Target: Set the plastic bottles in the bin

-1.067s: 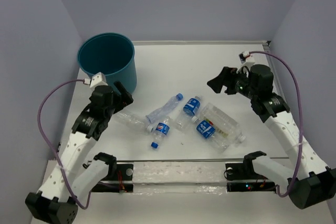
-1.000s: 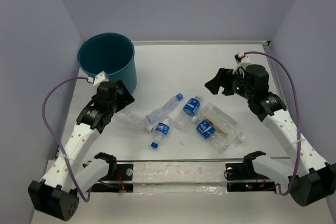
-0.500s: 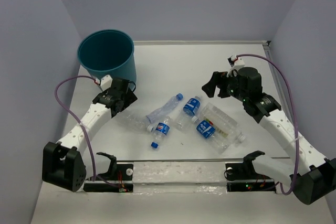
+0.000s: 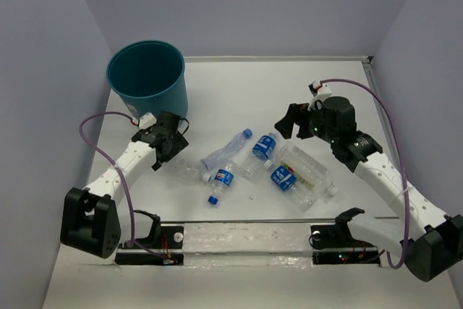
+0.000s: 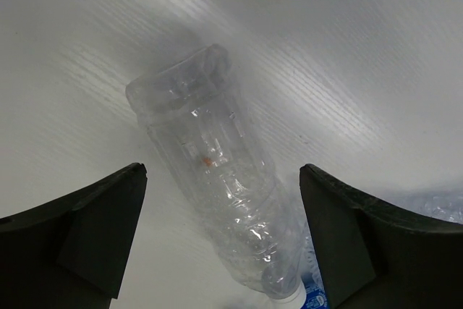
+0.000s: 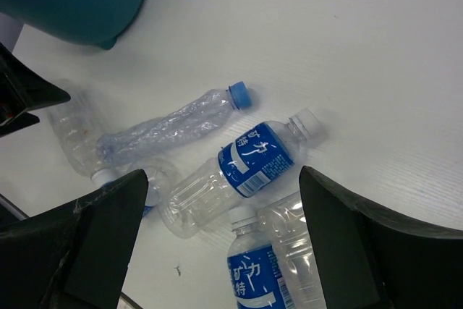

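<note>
Lying in a bunch on the table (image 4: 289,85), the plastic bottles (image 4: 262,146) are near the bin (image 4: 163,99), which stands at the far left. The left end effector (image 4: 170,146) is wide open over one clear bottle (image 5: 210,179). The right end effector (image 4: 288,122) is wide open, empty.

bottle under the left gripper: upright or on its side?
On its side: the clear bottle lies flat on the table, base and cap both showing.
</note>
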Available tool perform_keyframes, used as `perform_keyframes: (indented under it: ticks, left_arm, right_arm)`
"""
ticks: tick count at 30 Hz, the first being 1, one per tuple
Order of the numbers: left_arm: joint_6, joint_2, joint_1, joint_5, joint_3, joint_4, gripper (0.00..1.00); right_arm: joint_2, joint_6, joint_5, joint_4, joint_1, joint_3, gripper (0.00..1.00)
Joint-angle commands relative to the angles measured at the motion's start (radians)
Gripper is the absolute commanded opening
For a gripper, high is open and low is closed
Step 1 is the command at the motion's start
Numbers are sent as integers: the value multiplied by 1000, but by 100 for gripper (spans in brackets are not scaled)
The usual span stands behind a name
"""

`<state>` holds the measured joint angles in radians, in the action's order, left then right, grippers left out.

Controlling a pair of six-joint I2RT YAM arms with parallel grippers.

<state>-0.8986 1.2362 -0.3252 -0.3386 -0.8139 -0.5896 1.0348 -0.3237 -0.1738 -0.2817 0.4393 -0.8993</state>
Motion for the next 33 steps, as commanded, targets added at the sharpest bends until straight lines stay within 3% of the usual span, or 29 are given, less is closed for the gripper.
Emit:
perform_keyframes:
  ticks: [1,6,8,11,14,15,18,24,28,33]
  left_arm:
    - [-48,-17,3,15,64,5,97]
    - [-54,60,3,-16,65,31,96]
    - [-59,80,3,-42,59,46,91]
    - [-62,69,2,-39,76,82,70]
    - [-51,43,3,-19,99,91,57]
    - [-51,22,2,-23,108,77,46]
    - [-36,-51,2,-37,130,53,33]
    - [56,-246,-11,-22,46,-22,25]
    - [150,-409,-18,-14,-143,-30,23]
    - [242,-414,-18,-13,-379,54,23]
  right_arm:
    - [-47,11,-23,68,6,14,91]
    - [-107,6,-29,73,6,40,91]
    - [-116,2,-35,73,6,49,91]
    - [-111,-3,-53,73,6,56,91]
    - [-104,-3,-49,70,6,68,91]
    - [-98,-2,-43,69,6,72,91]
    - [-82,0,-21,52,6,80,91]
    - [-67,0,36,-11,6,88,91]
    - [-56,3,62,-72,6,45,91]
    - [-22,-15,60,-108,79,-3,88]
